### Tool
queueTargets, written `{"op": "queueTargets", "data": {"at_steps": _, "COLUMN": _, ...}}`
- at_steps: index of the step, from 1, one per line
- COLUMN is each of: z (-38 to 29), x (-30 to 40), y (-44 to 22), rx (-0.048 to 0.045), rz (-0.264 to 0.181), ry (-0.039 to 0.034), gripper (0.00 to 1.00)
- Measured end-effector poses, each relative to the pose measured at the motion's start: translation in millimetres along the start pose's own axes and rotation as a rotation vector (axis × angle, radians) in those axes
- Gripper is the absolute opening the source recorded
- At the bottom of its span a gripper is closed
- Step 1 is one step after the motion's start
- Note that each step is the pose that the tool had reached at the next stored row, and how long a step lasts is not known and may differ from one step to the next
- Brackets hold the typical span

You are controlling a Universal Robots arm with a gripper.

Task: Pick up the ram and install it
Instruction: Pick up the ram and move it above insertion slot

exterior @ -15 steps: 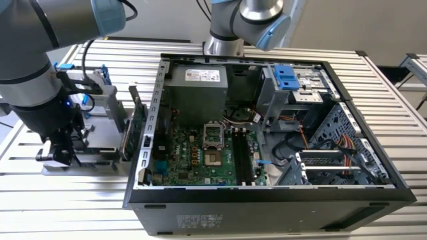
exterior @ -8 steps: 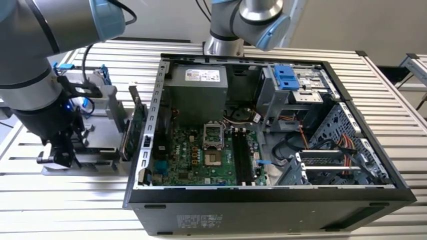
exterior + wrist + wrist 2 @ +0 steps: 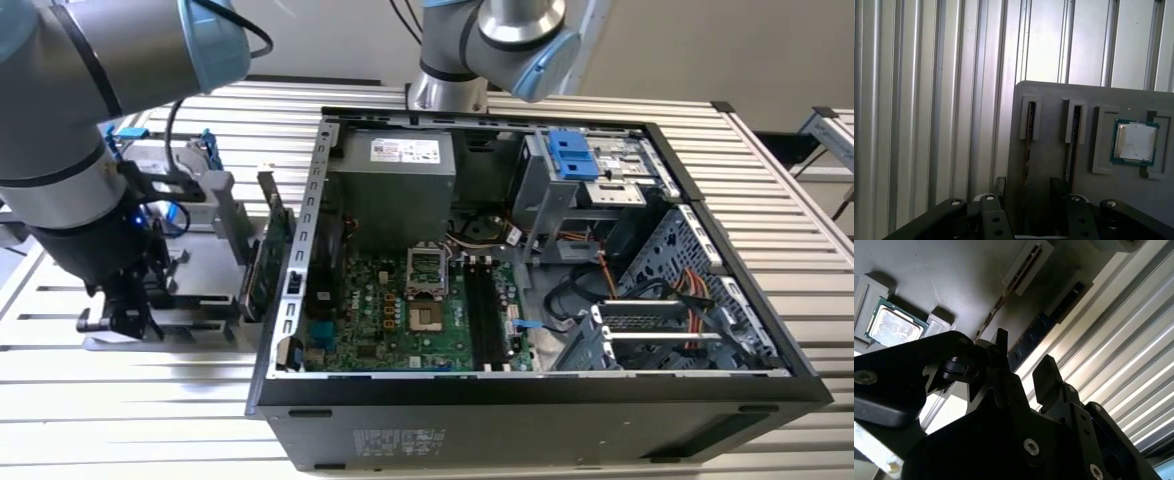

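The ram [image 3: 1027, 145] stands on edge in a slot of a grey tray [image 3: 1054, 100], the slot farthest from the processor chip [image 3: 1135, 141]. In the second wrist view the same ram [image 3: 1026, 342] is a dark strip running toward me. My gripper [image 3: 1027, 187] is open, with one black finger on each side of this ram. It is also open in the second wrist view [image 3: 1024, 357]. A second stick [image 3: 1070, 150] stands in the neighbouring slot. In the exterior view my gripper [image 3: 114, 320] hangs low over the tray [image 3: 187, 325], on that view's left.
An open computer case [image 3: 534, 390] lies on the slatted metal table [image 3: 801, 200], with its green motherboard [image 3: 387, 310] and black memory slots [image 3: 487, 310] exposed. A larger green card [image 3: 278, 250] stands upright between tray and case. Another arm's base [image 3: 454, 60] rises behind the case.
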State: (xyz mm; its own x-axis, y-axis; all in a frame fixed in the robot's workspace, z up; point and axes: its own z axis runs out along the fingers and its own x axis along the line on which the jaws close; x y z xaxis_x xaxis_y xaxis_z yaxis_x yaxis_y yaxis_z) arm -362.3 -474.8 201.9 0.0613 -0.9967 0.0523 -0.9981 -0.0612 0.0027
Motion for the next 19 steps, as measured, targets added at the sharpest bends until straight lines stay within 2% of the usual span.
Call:
{"op": "queueTargets", "data": {"at_steps": 9, "z": 4.7, "x": 3.1, "y": 0.7, "rx": 0.0001, "rz": 0.0, "ry": -0.0001, "gripper": 1.0}}
{"op": "queueTargets", "data": {"at_steps": 19, "z": 4.9, "x": 3.5, "y": 0.7, "rx": 0.0, "rz": 0.0, "ry": 0.0, "gripper": 1.0}}
